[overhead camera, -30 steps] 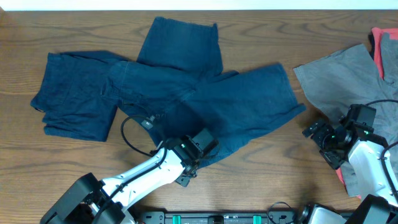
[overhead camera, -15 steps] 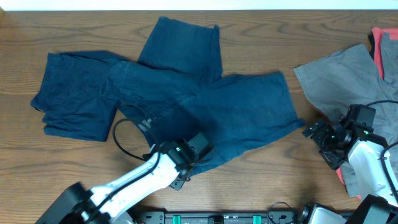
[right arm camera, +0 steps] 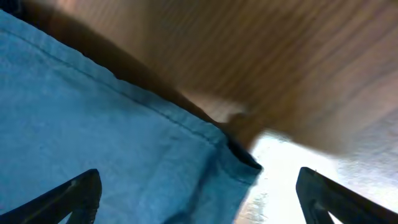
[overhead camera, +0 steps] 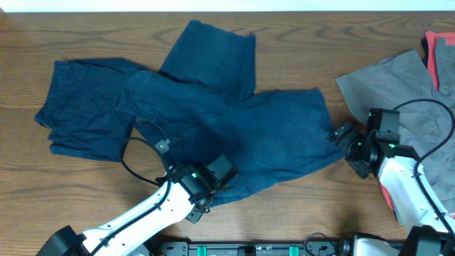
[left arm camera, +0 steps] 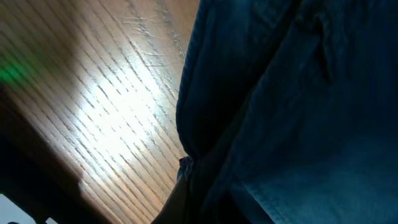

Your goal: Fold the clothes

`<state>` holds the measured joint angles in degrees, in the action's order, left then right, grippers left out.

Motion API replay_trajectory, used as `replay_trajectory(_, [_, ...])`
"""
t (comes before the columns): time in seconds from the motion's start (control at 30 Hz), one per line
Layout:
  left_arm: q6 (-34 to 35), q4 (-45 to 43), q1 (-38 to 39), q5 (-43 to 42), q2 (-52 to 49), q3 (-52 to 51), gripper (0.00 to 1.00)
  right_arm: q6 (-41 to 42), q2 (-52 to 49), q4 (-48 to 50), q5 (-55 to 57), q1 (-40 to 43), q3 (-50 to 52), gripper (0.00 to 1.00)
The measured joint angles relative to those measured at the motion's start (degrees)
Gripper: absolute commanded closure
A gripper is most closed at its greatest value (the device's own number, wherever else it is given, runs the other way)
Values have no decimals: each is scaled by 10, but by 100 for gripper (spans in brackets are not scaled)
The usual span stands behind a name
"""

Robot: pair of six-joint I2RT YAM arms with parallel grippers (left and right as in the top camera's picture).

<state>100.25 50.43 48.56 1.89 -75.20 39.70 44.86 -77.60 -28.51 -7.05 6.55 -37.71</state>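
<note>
Dark navy shorts (overhead camera: pixel 277 135) lie spread on the wooden table (overhead camera: pixel 306 43), one leg pointing to the far side and one to the right. My left gripper (overhead camera: pixel 222 172) is shut on their near hem; in the left wrist view the navy cloth (left arm camera: pixel 292 112) fills the right side and runs down into the jaws. My right gripper (overhead camera: pixel 343 147) stands open at the right leg's corner. In the right wrist view that corner (right arm camera: pixel 239 158) lies between the wide-apart fingertips (right arm camera: pixel 68 196), with nothing pinched. A second navy piece (overhead camera: pixel 89 114) lies at the left.
A grey garment (overhead camera: pixel 394 85) lies at the right, with a red one (overhead camera: pixel 442 57) at the far right edge. The right arm's body rests over the grey cloth. A black cable (overhead camera: pixel 131 153) loops beside the left arm. Bare wood (left arm camera: pixel 106 106) shows left of the hem.
My left gripper has shut on the shorts' near hem and drawn it slightly left and nearer. My right gripper has swung left from the grey garment to the shorts' right corner.
</note>
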Motion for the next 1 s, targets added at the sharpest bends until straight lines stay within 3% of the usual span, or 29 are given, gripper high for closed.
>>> replay_trajectory(0.2, [0,0,0,0,0,0,94,38,-44,-1,13,-19,0,6])
replay_trajectory(0.3, [0,1,0,0,0,0,94,56,-68,2,20,-23,-2,13])
replay_trajectory(0.33, [0,1,0,0,0,0,94,60,-69,12,20,-23,-3,21])
replay_trajectory(0.4, [0,1,0,0,0,0,94,70,-81,28,25,-24,-7,44])
replay_trajectory(0.47, [0,1,0,0,0,0,94,75,-93,38,28,-24,-10,76])
replay_trajectory(0.5, [0,1,0,0,0,0,94,78,-98,41,28,-24,-10,99])
replay_trajectory(0.77, [-52,6,0,2,11,0,94,-3,-102,26,14,-24,-10,99])
replay_trajectory(1.0, [-113,88,0,41,99,3,94,-49,-26,-52,16,-13,-5,99])
